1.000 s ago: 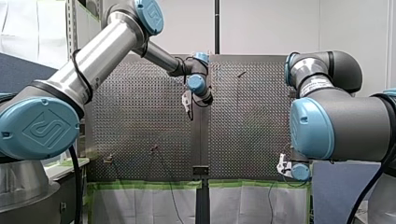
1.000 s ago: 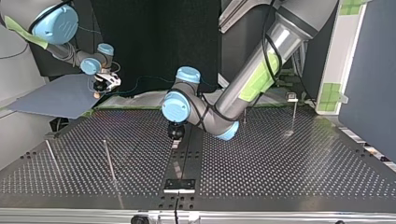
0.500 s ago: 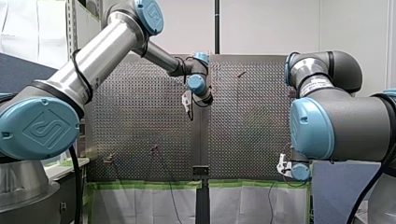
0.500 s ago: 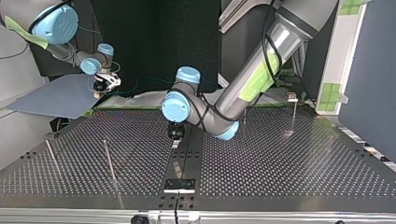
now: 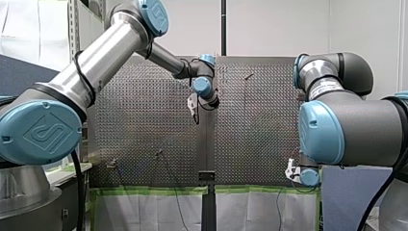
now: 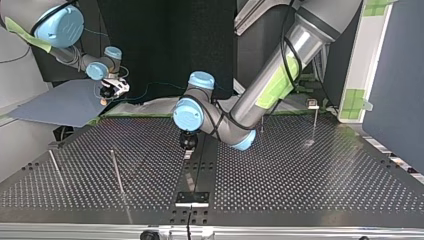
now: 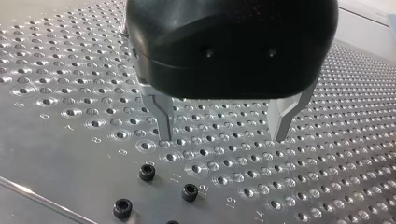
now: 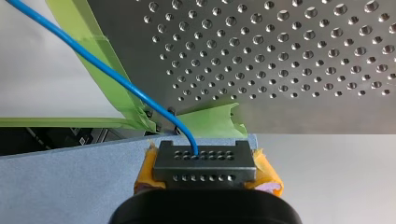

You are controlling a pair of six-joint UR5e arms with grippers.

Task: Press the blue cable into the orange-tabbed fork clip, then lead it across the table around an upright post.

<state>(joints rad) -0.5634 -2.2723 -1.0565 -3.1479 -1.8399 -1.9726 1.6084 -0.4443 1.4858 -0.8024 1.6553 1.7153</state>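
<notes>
Status: right gripper (image 8: 204,154) clamped on blue cable (image 8: 116,77), off the table (image 8: 303,56) at its near right corner; left gripper (image 7: 224,133) spread, empty, mid-table. Clipping not yet begun. Next: carry cable to clip (image 5: 111,164), probably near left.

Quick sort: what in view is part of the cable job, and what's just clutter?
Job:
blue cable, clamped in my right gripper
my left gripper, open
upright posts
perforated table

Lying about:
black screws
green tape
grey-blue board
</notes>
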